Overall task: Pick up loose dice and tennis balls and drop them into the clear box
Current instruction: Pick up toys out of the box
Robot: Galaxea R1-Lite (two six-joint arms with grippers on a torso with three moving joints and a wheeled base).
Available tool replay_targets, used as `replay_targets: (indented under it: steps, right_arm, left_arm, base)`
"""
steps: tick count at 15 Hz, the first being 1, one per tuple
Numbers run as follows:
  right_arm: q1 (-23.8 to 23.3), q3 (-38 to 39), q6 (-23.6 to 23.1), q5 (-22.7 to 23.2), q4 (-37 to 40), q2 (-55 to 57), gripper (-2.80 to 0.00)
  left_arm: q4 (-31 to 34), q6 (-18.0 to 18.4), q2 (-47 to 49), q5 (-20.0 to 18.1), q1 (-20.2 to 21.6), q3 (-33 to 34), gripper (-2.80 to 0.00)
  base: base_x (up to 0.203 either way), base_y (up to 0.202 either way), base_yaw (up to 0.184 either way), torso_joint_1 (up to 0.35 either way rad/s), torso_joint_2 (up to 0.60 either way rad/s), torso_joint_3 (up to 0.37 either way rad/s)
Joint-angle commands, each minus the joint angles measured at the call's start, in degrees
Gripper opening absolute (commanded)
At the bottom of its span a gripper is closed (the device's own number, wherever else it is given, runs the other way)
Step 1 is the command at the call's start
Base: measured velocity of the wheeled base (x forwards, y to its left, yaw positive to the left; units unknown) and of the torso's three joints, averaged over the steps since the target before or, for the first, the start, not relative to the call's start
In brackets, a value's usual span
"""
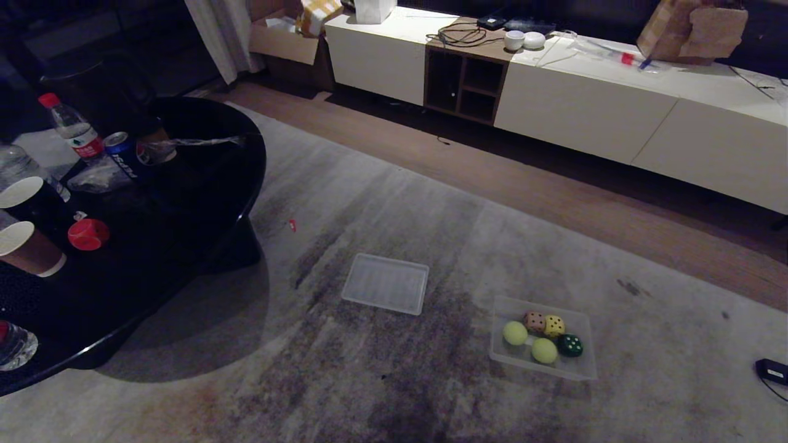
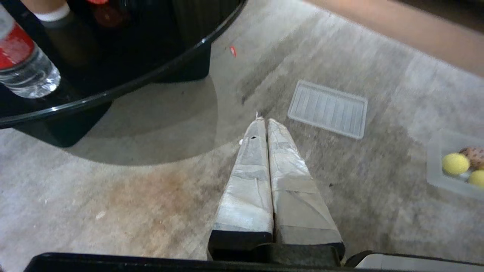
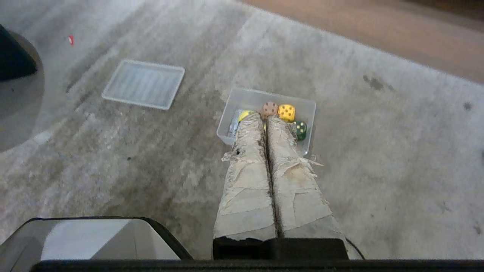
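Both pincers are pressed fully together and hold nothing. The left pincer (image 2: 266, 121) hangs above the grey carpet (image 1: 381, 381) near the ribbed lid (image 2: 328, 108). The right pincer (image 3: 264, 118) hangs above the clear box (image 1: 578, 368), which sits on the carpet with two tennis balls (image 1: 515, 333), a tan die (image 1: 534, 321), a yellow die (image 1: 554, 325) and a green die (image 1: 570, 345) inside. A red die (image 1: 88, 234) rests on the black desk (image 1: 203, 203), among water bottles (image 1: 74, 132) and paper cups (image 1: 28, 249).
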Motion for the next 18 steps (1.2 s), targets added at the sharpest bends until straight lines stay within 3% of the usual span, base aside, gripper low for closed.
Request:
replay_targets:
  steps: [1,18]
  right_arm:
    - [0.03,0.01,0.01,-0.01,0.03,0.07,-2.8]
    - [0.03,-0.03,0.1,-0.01,0.03,0.07,-2.8]
  left_arm:
    - [-0.04,-0.25,0.09,0.06,0.0,0.09,-2.8]
    - [0.05,-0.16,0.09,0.14,0.0,0.09,-2.8]
  base:
    - [0.0,0.0,0.0,0.002,0.01,0.211]
    - [0.0,0.0,0.0,0.003,0.0,0.197]
